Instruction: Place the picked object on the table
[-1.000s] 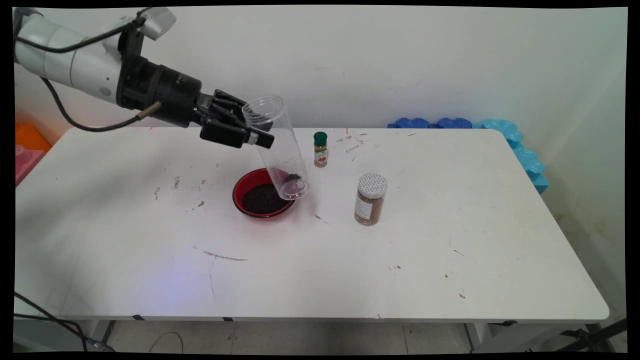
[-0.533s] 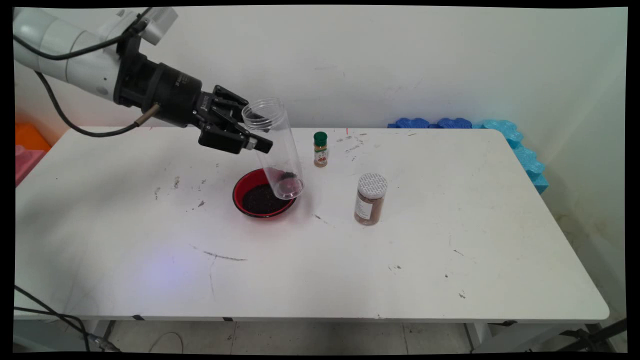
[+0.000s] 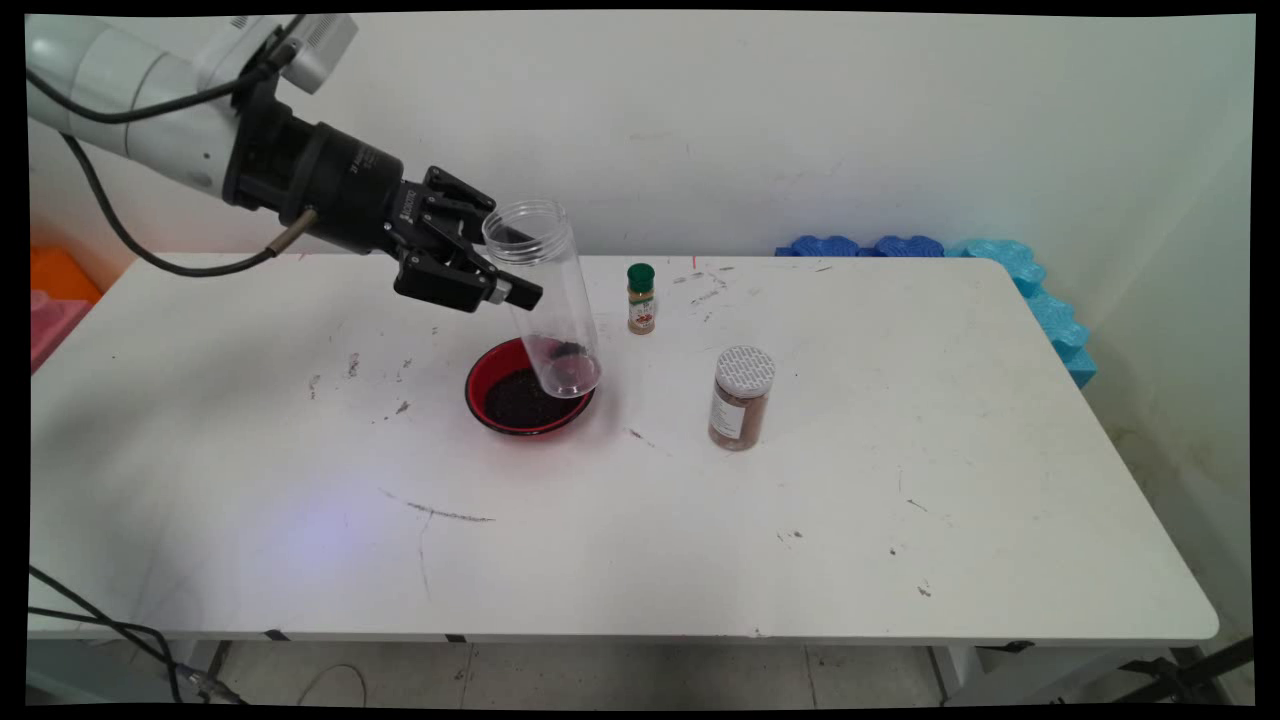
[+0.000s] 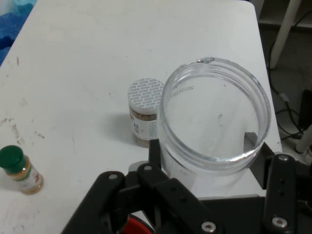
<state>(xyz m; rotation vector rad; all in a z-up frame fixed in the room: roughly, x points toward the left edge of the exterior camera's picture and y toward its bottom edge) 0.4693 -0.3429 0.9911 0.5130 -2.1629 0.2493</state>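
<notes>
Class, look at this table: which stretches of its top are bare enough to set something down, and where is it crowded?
Free: the near half of the table, and the right side beyond the foil-sealed spice jar. Crowded: the far middle, where the gripper holds a clear plastic jar tilted over the red bowl, with the green-capped spice bottle beside.

A: Even, soft light from overhead — the white counter (image 3: 700,500) is bright with no hard glare.

B: Shadows?

A: Faint ones. A diffuse grey patch spreads toward the counter's left edge under the arm, and the brown spice jar (image 3: 741,398) throws only a weak smudge at its base.

B: And the hand view?

A: Slightly soft. The clear jar (image 4: 214,117) shows pale highlights along its rim, and the pincer (image 4: 209,180) linkage near the lens looks dark — little detail.
</notes>
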